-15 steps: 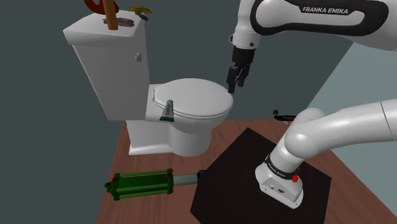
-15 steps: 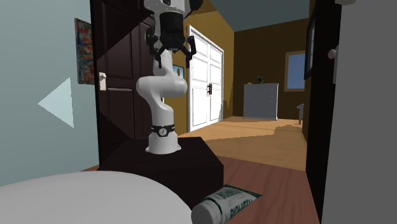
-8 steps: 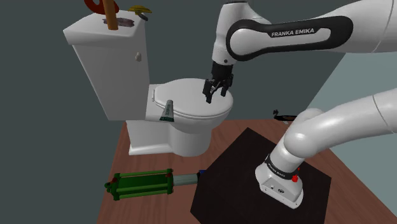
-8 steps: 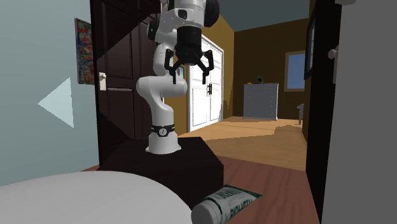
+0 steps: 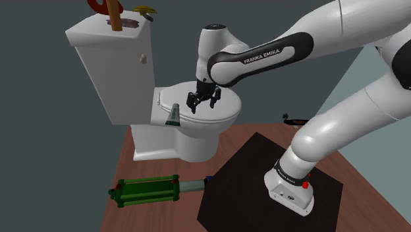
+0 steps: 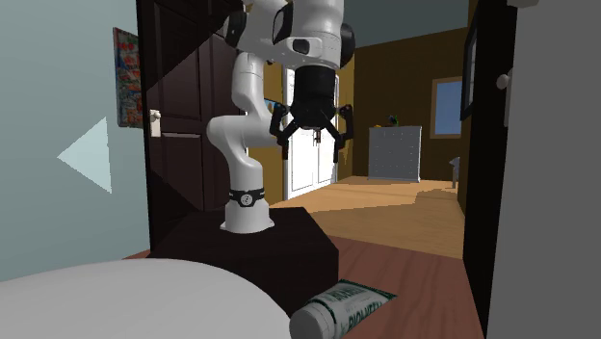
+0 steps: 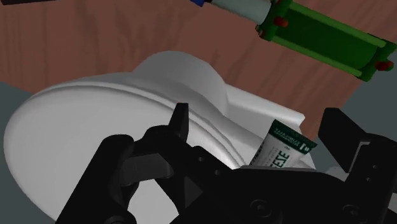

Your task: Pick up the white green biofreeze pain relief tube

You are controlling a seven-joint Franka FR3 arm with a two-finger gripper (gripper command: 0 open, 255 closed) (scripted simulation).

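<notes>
Bathroom corner, wood floor.

**Tube:** the tube (image 5: pixel 172 115) is white with green print. It lies at the edge of the toilet (image 5: pixel 191 142) lid (image 5: pixel 197 120), near the hinge end. In the shoulder view it sits at about 9 o'clock from the gripper (image 5: pixel 202 103), a touch lower.

**Fingers:** spread wide with nothing between them, hovering over the lid and apart from the tube.

**Handling (my guess):**
- Light and soft-walled with a smooth skin, so it will squash under a hard pinch.
- It may skid on the glazed surface.
- Best hold is across mid-body, one finger on each side, not on the flat crimped end or the cap.

**Around:**
- The cistern (image 5: pixel 105 66) stands close at 10 o'clock of the tube, with a red-and-brown object (image 5: pixel 115 20) on top.
- A green cylinder (image 5: pixel 145 190) lies on the floor at 7 o'clock, well apart.

**In the way:** the lid's curved flank is just beside the tube, so one finger has little room there. A nudge could roll the tube off to the floor.
</notes>
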